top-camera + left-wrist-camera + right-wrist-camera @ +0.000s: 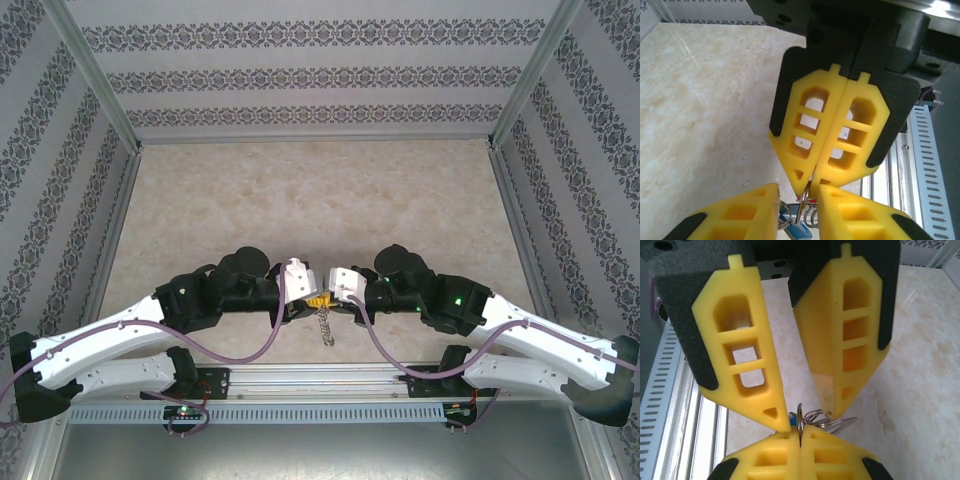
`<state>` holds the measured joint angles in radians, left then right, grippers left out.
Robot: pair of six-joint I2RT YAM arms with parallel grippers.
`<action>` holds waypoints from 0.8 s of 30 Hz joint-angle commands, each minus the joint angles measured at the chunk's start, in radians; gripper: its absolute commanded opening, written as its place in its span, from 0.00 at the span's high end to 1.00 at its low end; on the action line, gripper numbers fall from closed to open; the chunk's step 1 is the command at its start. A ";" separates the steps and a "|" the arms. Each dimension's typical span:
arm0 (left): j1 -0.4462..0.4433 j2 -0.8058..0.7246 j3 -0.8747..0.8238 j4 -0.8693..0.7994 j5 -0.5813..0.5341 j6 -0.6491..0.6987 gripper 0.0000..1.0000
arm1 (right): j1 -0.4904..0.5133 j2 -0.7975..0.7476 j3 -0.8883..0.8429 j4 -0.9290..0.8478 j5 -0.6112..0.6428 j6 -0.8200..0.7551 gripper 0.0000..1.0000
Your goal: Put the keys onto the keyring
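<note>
- The right gripper (805, 189) is clamped shut on the keyring (799, 421), a thin metal loop seen edge-on and pinched at its fingertips, held above the surface (700, 110).
- The left gripper (807, 412) faces it tip to tip, jaws a narrow way apart, one finger on either side of the loop; nothing looks gripped between them.
- The keys (834, 421) and a blue tag (800, 231) bunch just below both sets of fingertips.
- Step in hand, as I judge it: steadying the loop while the left gripper lines up on it.
- The next move calls for a fine close on the loop without knocking it.
- No brand, label or readable writing.
</note>
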<state>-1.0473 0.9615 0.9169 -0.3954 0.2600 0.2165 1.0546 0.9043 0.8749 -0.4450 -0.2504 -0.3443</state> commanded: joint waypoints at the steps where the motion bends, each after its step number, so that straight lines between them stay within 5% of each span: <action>1: -0.013 0.022 0.034 -0.055 -0.004 0.022 0.76 | -0.013 0.003 0.025 0.023 -0.032 -0.009 1.00; 24: -0.016 0.032 0.013 -0.046 -0.012 0.016 0.76 | -0.030 -0.021 -0.002 0.040 -0.065 0.003 1.00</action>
<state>-1.0477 0.9997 0.9413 -0.4229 0.2569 0.2253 1.0229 0.9085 0.8742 -0.4759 -0.2760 -0.3439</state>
